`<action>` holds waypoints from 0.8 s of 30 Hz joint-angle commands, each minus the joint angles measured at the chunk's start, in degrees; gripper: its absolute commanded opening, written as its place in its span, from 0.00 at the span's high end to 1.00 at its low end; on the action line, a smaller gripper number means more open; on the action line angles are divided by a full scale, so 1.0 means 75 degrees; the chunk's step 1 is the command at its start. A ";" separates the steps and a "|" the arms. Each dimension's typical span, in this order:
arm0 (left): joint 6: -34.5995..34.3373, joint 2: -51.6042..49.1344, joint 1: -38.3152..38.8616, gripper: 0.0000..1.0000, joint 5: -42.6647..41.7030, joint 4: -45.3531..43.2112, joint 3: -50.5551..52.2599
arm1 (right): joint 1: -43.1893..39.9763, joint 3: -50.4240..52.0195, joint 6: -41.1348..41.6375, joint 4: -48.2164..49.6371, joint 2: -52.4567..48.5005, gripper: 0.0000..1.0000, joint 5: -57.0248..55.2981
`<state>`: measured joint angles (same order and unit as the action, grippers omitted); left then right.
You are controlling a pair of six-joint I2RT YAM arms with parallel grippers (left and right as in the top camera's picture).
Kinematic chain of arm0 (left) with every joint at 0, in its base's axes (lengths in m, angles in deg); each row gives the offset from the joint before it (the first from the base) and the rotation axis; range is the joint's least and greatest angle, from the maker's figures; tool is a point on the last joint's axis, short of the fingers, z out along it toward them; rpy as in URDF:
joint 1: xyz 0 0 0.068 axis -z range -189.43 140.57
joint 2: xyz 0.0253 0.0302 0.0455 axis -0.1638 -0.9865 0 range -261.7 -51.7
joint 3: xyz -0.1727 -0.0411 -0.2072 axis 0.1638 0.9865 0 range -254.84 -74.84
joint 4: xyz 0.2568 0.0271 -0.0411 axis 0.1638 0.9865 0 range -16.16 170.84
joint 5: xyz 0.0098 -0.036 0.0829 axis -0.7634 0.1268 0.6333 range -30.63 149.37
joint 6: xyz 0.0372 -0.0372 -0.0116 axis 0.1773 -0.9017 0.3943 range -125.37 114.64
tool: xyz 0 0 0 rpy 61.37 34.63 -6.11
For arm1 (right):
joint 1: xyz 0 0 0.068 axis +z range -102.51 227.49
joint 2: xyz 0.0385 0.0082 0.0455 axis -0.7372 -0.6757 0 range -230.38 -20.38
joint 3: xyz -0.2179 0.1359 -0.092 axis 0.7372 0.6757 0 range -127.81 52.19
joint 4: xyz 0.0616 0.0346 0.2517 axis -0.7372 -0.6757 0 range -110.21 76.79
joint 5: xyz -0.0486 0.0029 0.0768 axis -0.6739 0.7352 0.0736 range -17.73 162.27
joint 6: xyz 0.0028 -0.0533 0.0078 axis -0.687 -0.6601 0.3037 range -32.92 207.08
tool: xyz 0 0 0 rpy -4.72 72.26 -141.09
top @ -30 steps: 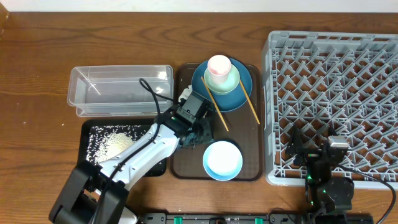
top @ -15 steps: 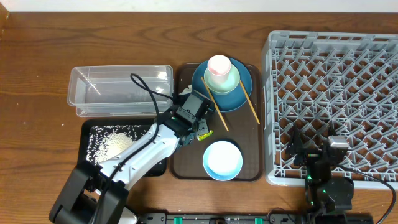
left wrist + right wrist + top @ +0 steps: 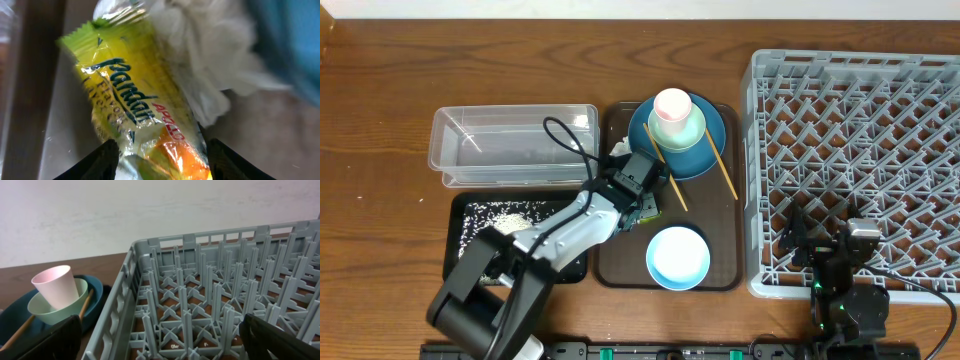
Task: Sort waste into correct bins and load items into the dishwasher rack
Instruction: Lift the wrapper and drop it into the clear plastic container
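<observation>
Straddling the snack wrapper beside the tissue, left gripper, hold unclear, right gripper spread wide at the rack.

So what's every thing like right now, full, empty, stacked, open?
Wrapper, lying flat beside the tissue.
Tissue, crumpled.
Cup, upright in the green bowl.
Green bowl, on the plate.
Chopsticks, lying across the plate.
White bowl, upright, empty.
Tub, upright, no lid.
Black tray, holding rice.
Rack, no dishes yet.
Left gripper, open, straddling the wrapper.
Right gripper, open.
</observation>
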<state>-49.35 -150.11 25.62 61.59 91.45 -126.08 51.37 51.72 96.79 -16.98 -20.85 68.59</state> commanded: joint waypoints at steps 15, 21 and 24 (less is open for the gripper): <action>-0.0119 0.0458 0.0009 0.94 0.0052 0.0539 0.0029 | 0.0087 0.0020 0.0070 -0.0015 -0.0003 0.01 -0.0076; -0.0117 0.1431 0.0012 0.94 0.0055 0.0874 0.0029 | 0.0087 0.0020 0.0070 -0.0015 -0.0003 0.01 -0.0079; -0.0111 0.1900 0.0009 0.94 0.0058 0.0970 0.0029 | 0.0087 0.0020 0.0070 -0.0015 -0.0003 0.01 -0.0079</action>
<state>-50.36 -138.92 25.66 62.09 98.05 -126.15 51.37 51.72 96.79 -17.00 -20.85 68.56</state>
